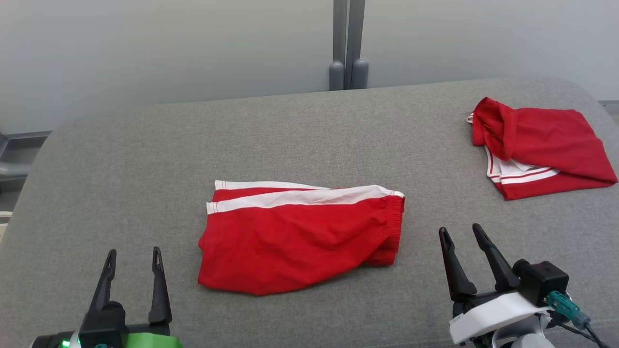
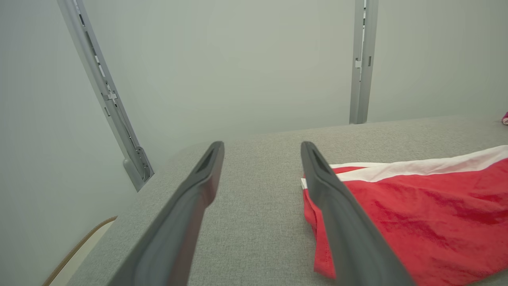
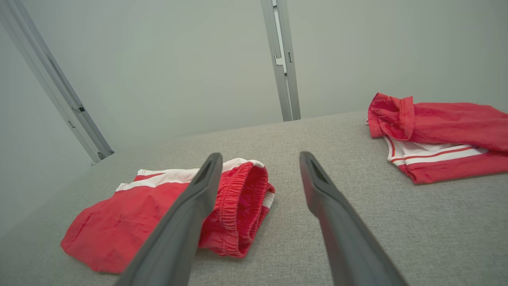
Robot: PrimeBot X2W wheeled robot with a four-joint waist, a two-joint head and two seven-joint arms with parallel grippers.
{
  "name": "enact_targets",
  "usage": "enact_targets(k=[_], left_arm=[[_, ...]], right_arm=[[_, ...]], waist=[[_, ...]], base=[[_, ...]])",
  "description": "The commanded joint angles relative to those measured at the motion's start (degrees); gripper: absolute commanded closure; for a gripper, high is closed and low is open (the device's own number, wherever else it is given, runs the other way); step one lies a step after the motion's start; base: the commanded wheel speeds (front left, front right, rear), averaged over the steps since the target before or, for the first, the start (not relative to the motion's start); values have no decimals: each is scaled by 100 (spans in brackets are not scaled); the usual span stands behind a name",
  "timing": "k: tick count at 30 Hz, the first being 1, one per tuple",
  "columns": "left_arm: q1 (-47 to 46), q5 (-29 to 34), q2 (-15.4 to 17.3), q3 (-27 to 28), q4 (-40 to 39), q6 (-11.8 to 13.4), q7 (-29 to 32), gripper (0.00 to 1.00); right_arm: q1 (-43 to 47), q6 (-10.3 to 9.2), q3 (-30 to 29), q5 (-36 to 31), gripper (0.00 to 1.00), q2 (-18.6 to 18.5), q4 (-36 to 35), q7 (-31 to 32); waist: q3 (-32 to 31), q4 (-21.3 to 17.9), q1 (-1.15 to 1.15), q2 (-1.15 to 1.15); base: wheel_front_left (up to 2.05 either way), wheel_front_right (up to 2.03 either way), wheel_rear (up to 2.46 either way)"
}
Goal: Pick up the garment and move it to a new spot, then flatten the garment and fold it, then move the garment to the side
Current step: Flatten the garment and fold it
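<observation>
Folded red shorts [image 1: 300, 237] lie on the grey worktop [image 1: 145, 159]. Both the left tool [image 1: 134, 250] and right tool [image 1: 459, 227] hover spread, empty.

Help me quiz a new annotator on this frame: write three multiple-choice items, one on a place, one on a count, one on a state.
1. Where do the red shorts lie on the grey surface? A) far right B) left edge C) its middle
2. How many red garments lie on it? A) one B) two C) three
3. How do the left gripper and right gripper stand? A) both open, empty B) both shut on cloth C) one shut
1C: the shorts lie centrally; 2B: shorts plus a crumpled garment far right; 3A: both spread, nothing between.
</observation>
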Motion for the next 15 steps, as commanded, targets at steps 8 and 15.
enact_targets(k=[8, 15], left_arm=[[-104, 73, 15, 25, 34, -11, 7, 0], [-78, 66, -7, 6, 12, 12, 7, 0]], right_arm=[[-47, 0, -22, -51, 0, 1, 30, -22], [-66, 0, 1, -86, 0, 5, 82, -22]], waist=[[0, 29, 0, 0], [-29, 29, 0, 0]], base=[[0, 0, 0], [0, 0, 0]])
